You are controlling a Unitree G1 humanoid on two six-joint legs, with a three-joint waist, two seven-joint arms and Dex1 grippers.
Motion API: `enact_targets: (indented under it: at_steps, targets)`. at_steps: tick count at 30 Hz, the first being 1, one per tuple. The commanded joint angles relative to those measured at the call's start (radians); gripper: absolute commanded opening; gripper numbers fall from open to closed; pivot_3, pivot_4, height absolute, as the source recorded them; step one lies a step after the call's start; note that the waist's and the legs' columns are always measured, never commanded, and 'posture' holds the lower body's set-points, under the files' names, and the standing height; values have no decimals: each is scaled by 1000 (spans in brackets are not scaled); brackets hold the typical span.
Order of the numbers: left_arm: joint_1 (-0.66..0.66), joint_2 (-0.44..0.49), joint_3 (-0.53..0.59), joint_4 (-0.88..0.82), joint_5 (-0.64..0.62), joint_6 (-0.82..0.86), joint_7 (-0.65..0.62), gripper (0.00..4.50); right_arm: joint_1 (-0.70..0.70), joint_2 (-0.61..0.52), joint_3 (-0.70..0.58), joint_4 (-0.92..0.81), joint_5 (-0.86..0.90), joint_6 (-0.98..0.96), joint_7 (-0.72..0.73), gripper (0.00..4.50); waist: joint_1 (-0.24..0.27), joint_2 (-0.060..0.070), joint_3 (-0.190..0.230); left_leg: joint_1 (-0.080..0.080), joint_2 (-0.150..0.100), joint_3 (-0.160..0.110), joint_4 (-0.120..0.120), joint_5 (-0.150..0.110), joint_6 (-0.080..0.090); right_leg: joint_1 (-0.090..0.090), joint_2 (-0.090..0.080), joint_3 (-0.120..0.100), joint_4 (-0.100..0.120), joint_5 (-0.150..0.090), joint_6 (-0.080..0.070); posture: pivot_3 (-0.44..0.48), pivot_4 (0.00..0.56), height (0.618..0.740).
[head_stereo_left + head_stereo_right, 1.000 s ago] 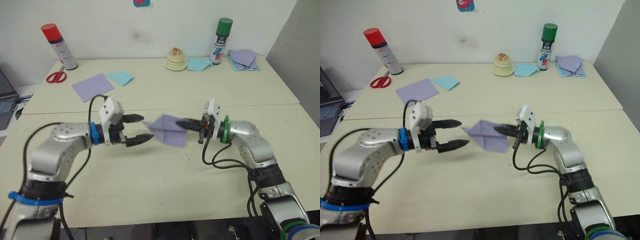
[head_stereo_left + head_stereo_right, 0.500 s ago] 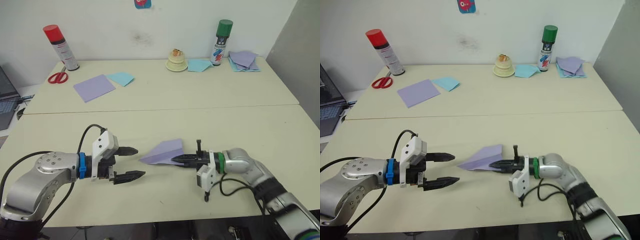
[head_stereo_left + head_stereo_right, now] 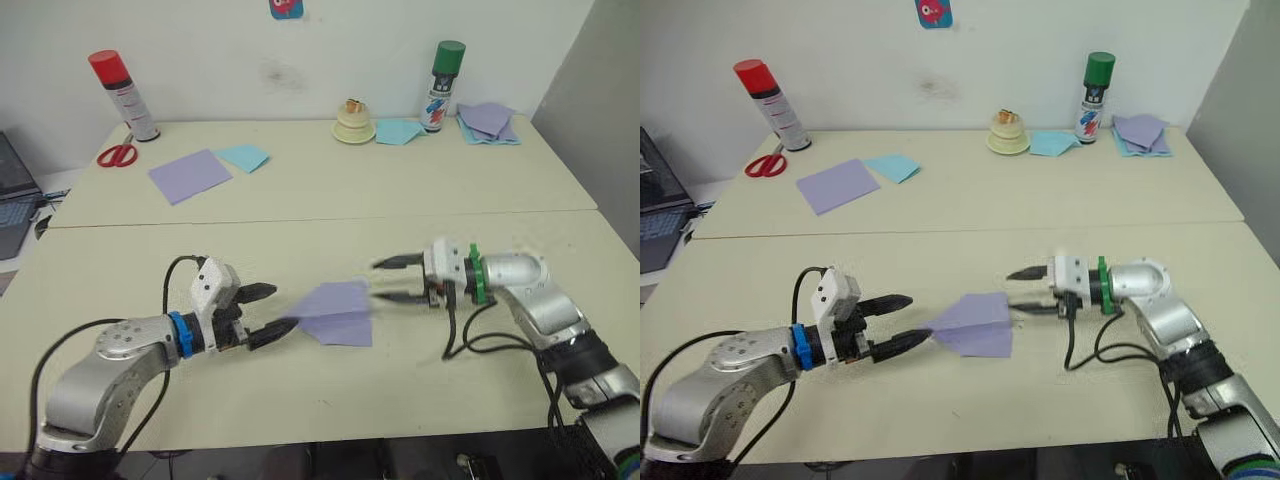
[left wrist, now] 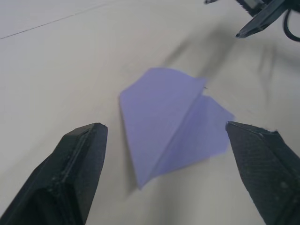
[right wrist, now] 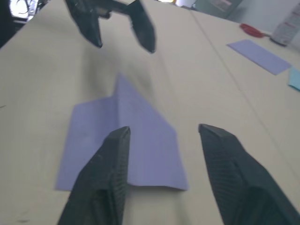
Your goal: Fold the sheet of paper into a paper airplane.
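Jaws on both my arms stood open and held nothing. My left jaws (image 3: 266, 312) lay low over the near table (image 3: 300, 400), black fingers (image 4: 77, 173) spread and aimed at the nose of the paper airplane (image 3: 335, 312), the lower fingertip just beside that nose; I could not tell whether it touched. My right jaws (image 3: 394, 280) faced them from the other side, fingers (image 5: 110, 173) apart, just off the airplane's wide tail end and not touching it. The airplane lay between the two, on the table, lavender-purple, with a pointed nose toward my left arm and a crease running along its middle.

Farther off, on the rear table, a flat lavender square (image 3: 189, 175) lay with a pale blue sheet (image 3: 241, 156) just beside it. Red-handled scissors (image 3: 116, 154) sat near a spray can with a red cap (image 3: 119, 94). Toward my right stood a spray can with a green cap (image 3: 441, 84), a small cream-coloured object (image 3: 352, 122), another pale blue sheet (image 3: 398, 129) and a loose stack of blue and lavender sheets (image 3: 487, 120).
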Motion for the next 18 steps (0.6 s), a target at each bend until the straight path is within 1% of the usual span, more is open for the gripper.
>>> enact_targets:
  at_steps: [1,3,4,7,9,11,15,18]
  targets:
    - [23,-38,-7,-10,7,-2,54,3254,12,25,-11,32,-32,62,-8,1024,2,0,0,-1,0,0,0,0,0,0,0,0,0,0,0,0,150,740]
    - [24,-54,-31,-21,18,-4,73,2596,27,40,-3,26,-61,69,-13,264,3,0,0,-6,-1,0,1,1,-1,-4,-1,0,-1,0,0,0,150,740]
    - [19,-63,-41,-19,30,-7,88,2272,34,51,-2,25,-80,72,-27,0,3,0,0,-7,-1,0,1,2,-4,-5,-1,0,-1,0,0,0,150,740]
    - [-16,-84,-63,0,49,-16,112,1301,46,98,-15,28,-103,94,-71,0,3,0,0,-6,-1,0,1,2,-4,-4,-1,0,-1,0,0,0,150,740]
    - [-44,-93,-76,13,56,-15,118,627,48,121,-19,19,-99,105,-70,0,2,0,0,-5,-1,0,1,2,-4,-4,-1,0,0,0,0,0,150,740]
    - [-77,-89,-119,19,74,-2,112,22,55,136,-8,2,-106,112,-61,0,2,0,0,-5,-1,-1,1,2,-3,-4,0,-1,0,0,0,0,150,740]
    - [-100,-57,-227,36,151,1,96,22,63,147,35,5,-190,72,-67,0,1,0,0,-5,-1,0,1,3,-5,-4,0,-1,0,0,0,0,150,740]
    - [-101,-50,-268,40,180,-15,83,22,83,151,46,-12,-208,74,-60,0,1,0,0,-5,-1,1,1,3,-6,-4,0,-1,0,0,0,0,150,740]
